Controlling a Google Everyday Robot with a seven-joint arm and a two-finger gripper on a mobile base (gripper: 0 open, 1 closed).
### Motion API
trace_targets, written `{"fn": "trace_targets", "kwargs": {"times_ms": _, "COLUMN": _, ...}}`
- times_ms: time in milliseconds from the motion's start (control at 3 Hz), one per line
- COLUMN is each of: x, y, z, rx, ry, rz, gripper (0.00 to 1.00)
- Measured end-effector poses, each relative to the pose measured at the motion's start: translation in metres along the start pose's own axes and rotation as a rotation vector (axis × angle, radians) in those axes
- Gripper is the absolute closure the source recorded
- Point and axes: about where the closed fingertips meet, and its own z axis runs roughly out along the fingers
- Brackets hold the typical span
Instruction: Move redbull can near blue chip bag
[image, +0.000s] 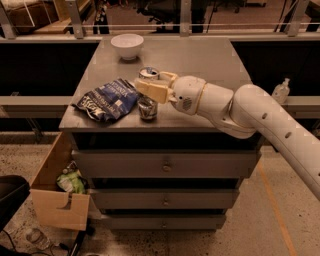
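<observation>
The redbull can (147, 108), a slim cylinder of silver and blue metal with a shiny round top, stood upright near the front edge of the desk (200, 60), left of that edge's middle. The hand (150, 81) was opening around its middle. One flat, cream-coloured plastic finger lay over the front of the can and the other sat behind it by the rim. Only the bright top and the darker lower body showed past the fingers. Whether the can's base rested on the desk or hung just above it, I could not tell.

The blue chip bag (106, 100) lay flat just to the left of the can, towards the front left corner. It was a crumpled sheet of dark blue foil with white lettering and pale patches, much wider than the can. Its right edge was close beside the can, perhaps touching.

A smooth, round white bowl (127, 45) sat near the back edge, left of centre, well apart from both.

The arm (260, 117) was made of thick, rounded, glossy white segments. It reached in from the right, over the front right part of the desk.

The desk had a dull grey metal top, matte and flat, over three wide drawers with small knobs. An open brown cardboard box (55, 200) stood on the speckled floor below the front left corner.
</observation>
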Motion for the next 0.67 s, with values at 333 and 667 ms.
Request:
{"fn": "trace_targets", "kwargs": {"times_ms": 333, "x": -0.0003, "y": 0.0018, "z": 0.0021, "rx": -0.004, "ry": 0.000, "rz": -0.001, "gripper": 0.58}}
{"fn": "trace_targets", "kwargs": {"times_ms": 667, "x": -0.0005, "y": 0.0035, "z": 0.0040, "rx": -0.008, "ry": 0.001, "rz": -0.001, "gripper": 0.36}}
